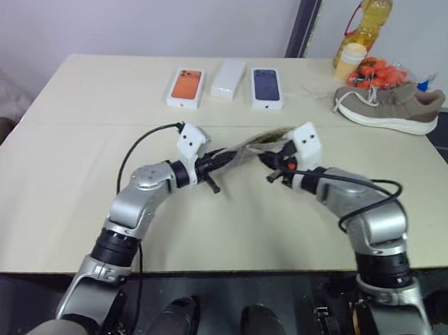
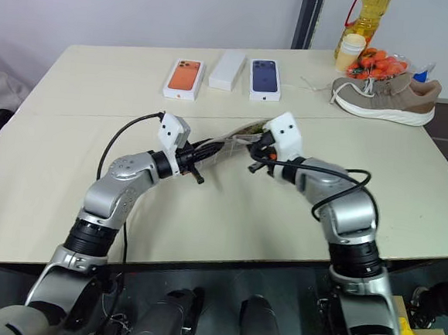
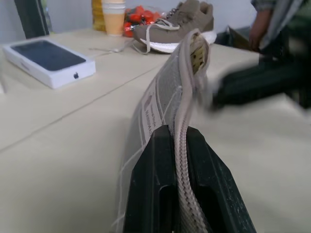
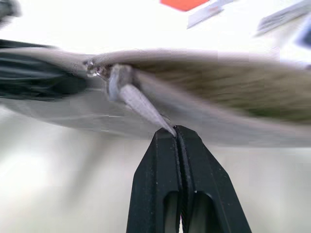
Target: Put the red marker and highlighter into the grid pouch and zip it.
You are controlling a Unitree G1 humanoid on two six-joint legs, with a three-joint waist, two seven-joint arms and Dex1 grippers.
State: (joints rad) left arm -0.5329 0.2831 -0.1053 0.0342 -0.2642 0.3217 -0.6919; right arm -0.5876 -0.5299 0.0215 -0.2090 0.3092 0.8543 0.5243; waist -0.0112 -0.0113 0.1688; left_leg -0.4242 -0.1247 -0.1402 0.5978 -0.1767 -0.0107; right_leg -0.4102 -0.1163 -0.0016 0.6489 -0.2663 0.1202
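Hanging between the two arms above the beige table, the flat grey fabric pouch with white grid lines is stretched edge-up from one gripper to the other. From the head cameras it reads only as a thin grey strip. The left wrist view fills in the rest: the left gripper has its black fingers pressed together on the pouch's zipper edge, with the small white label just beyond the fingertips and the far end of the mouth gaping a little. The right wrist view shows the metal zipper pull angling from the slider down to the right gripper, whose two fingers are closed on its tip; the stretch of mouth past the slider stands parted.

Both forearms reach inward so the grippers nearly face each other, the left about level, the right tipped slightly downward.

Beyond the hands on the table lie a white box showing an orange phone, a plain white box and a white box showing a dark blue phone. Off past the right hand sit a tan sneaker, a bag of small red things and a bottle of yellow oil.
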